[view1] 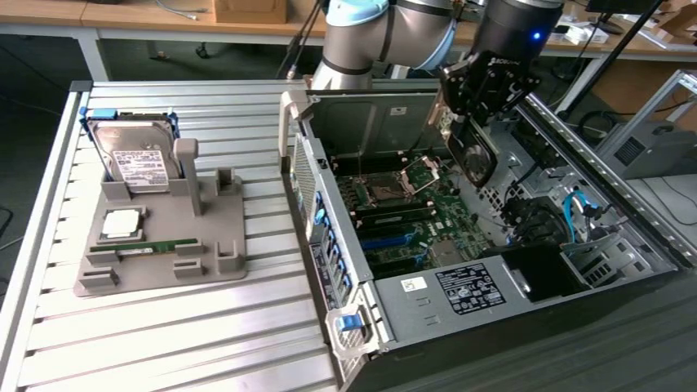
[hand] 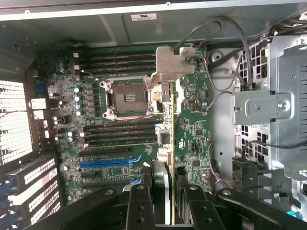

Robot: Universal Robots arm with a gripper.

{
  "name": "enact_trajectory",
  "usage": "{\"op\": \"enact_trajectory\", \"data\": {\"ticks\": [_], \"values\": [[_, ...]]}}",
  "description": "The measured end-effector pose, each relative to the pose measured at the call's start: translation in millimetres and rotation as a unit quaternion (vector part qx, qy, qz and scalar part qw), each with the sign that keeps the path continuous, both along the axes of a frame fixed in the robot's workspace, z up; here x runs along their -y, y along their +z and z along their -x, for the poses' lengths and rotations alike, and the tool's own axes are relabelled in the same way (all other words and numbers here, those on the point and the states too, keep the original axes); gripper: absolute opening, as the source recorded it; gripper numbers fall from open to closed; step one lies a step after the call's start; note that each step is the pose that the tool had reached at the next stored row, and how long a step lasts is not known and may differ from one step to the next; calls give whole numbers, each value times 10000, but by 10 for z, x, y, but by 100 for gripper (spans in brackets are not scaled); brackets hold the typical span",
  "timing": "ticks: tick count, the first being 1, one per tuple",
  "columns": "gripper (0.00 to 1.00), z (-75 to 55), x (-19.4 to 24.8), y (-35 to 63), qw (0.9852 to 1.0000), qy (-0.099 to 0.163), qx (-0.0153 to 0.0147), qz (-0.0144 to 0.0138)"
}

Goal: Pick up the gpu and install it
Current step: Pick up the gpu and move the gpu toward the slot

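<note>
My gripper point(view1: 475, 114) is shut on the gpu point(view1: 475, 157), a dark flat card that hangs on edge below the fingers, above the far part of the open computer case point(view1: 360, 343). In the wrist view the fingers point(hand: 144, 196) clamp the card edge-on. Its silvery metal bracket point(hand: 171, 67) juts out beyond them, over the motherboard point(hand: 96, 124) and beside the empty processor socket point(hand: 127, 98). The blue expansion slot point(hand: 108, 163) lies on the board off to one side of the card. The card is clear of the board and touches no slot.
On the slatted table at the exterior view's left, a grey fixture point(view1: 224, 265) holds a silver hard drive point(view1: 130, 155), a processor chip point(view1: 122, 222) and a green memory stick point(view1: 153, 245). Cables and a metal drive cage point(hand: 283, 105) crowd the case's other side.
</note>
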State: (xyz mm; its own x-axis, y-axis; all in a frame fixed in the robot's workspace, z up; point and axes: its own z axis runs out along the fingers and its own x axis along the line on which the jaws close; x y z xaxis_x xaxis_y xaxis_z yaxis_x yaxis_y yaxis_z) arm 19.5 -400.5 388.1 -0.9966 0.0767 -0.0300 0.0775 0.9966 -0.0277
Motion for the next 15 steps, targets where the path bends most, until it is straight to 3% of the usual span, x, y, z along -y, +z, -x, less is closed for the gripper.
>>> {"op": "enact_trajectory", "data": {"ticks": [15], "values": [[30,-11,0,-51,10000,0,0,0]]}}
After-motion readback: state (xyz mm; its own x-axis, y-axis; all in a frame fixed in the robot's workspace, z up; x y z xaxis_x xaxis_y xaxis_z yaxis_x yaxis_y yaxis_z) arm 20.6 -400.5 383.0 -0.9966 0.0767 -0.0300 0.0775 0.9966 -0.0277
